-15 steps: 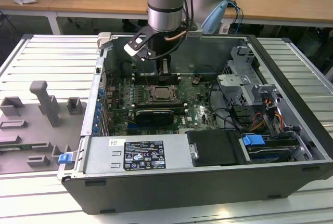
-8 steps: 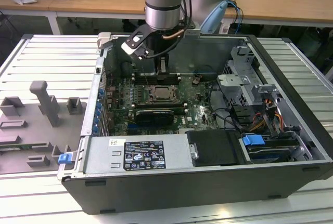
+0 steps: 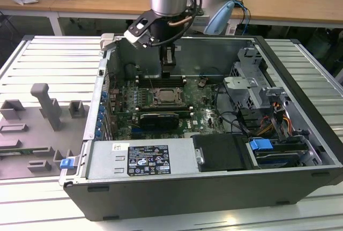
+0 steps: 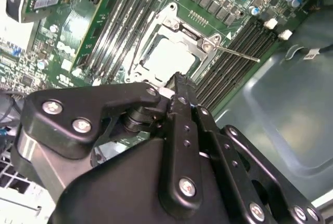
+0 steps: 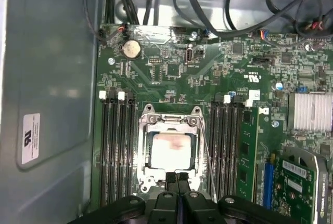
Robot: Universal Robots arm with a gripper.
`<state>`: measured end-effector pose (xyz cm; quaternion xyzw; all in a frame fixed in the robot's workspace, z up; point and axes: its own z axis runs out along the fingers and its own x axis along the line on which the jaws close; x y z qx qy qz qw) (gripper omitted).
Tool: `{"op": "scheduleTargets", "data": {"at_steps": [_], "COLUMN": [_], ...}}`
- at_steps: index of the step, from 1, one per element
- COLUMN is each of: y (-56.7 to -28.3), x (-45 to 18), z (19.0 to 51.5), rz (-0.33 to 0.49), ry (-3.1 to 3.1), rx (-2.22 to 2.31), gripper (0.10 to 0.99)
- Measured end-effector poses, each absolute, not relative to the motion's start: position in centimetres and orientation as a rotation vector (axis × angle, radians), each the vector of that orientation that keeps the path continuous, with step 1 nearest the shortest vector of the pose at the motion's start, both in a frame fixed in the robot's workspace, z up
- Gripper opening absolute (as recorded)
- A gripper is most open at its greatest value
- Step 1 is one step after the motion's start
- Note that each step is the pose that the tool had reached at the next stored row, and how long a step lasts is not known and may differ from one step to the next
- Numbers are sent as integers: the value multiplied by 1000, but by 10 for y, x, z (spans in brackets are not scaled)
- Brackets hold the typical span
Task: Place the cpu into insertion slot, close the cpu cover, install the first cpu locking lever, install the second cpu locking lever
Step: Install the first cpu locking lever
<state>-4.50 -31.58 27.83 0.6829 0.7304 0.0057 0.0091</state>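
Cpu [image 5: 171, 151] lying flat within opening of cpu cover [image 5: 147, 154]: likely light, thin, stiff, fragile; best pinched by opposite edges. Fingers [image 5: 170, 181] pressed together, empty, near cover's rim.

Bright, even light; glare whitens the cpu [image 5: 169, 150] [image 4: 167, 57] in both wrist views, soft shadows inside the case [image 3: 187, 204].
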Motion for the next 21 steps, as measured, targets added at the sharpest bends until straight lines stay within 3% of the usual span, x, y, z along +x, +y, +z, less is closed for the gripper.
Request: {"op": "scheduleTargets", "data": {"at_steps": [21], "y": [-316], "x": [-45], "z": [277], "rz": [24], "ry": [2690], "rx": [1593], "gripper": [106]}}
